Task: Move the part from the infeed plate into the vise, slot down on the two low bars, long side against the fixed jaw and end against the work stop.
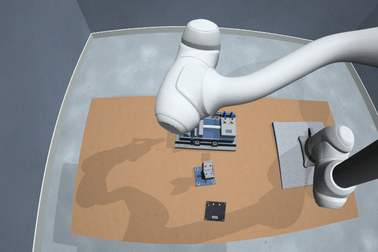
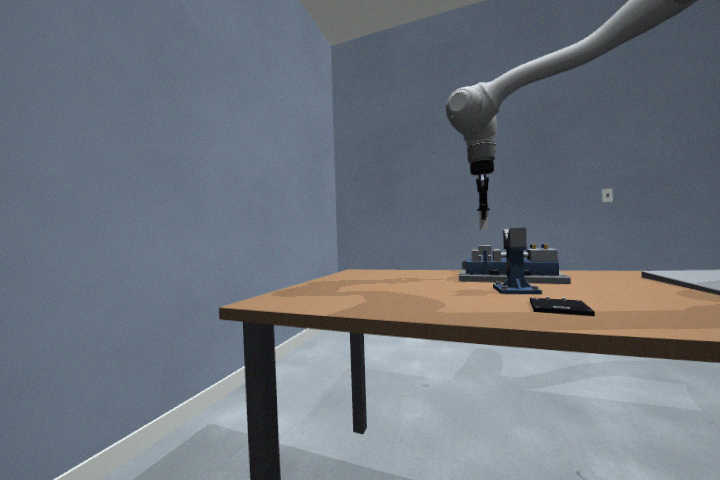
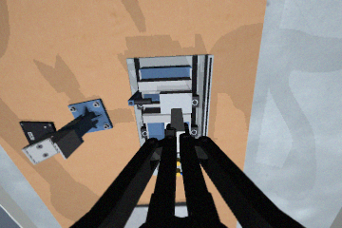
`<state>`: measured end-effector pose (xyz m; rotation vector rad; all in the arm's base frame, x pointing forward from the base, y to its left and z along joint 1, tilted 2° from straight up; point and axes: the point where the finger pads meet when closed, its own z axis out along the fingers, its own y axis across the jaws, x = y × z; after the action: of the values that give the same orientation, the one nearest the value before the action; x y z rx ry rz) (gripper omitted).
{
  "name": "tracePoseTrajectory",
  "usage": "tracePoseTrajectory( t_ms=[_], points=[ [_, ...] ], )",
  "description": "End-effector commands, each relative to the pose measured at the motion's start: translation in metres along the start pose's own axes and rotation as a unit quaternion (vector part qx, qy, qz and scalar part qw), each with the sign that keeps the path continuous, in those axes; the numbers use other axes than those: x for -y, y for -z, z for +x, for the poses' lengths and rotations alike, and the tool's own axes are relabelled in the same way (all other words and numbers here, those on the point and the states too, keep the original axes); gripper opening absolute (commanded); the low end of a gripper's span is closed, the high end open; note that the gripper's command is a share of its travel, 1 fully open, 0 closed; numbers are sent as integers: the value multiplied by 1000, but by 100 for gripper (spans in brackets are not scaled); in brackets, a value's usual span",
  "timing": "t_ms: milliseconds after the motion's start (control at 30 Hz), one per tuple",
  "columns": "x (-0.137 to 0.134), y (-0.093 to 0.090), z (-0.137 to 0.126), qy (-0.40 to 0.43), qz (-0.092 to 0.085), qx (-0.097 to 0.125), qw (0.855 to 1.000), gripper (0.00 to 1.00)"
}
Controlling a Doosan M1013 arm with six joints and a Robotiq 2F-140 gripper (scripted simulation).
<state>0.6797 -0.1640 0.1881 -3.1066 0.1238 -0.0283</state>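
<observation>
My gripper (image 2: 482,217) is shut and empty. It hangs straight down in the air above the vise (image 2: 514,264), touching nothing. In the wrist view the closed fingertips (image 3: 177,123) point at the vise (image 3: 171,102). A pale grey block, which I take for the part (image 3: 176,101), lies between the jaws there. It sits to the right of the short black work stop (image 3: 138,101), with a small gap showing between them. I cannot tell how close it lies to the blue jaw (image 3: 164,72). The black infeed plate (image 1: 215,210) is bare. In the top view the arm hides the jaws.
The V-block (image 1: 206,173) stands on its blue base between the vise and the infeed plate; it also shows in the wrist view (image 3: 65,138). The air cylinder with blue fittings (image 1: 228,127) is at the vise's right end. A grey slab (image 1: 296,151) carries the arm's base.
</observation>
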Motion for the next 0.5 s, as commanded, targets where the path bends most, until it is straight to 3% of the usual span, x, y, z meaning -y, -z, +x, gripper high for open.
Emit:
tracePoseTrajectory(
  t_ms=[0,300,467],
  points=[
    [0,0,0,0,0,0,1000,0],
    [-1,0,0,0,0,0,1000,0],
    [-36,0,-1,0,0,0,1000,0]
  ],
)
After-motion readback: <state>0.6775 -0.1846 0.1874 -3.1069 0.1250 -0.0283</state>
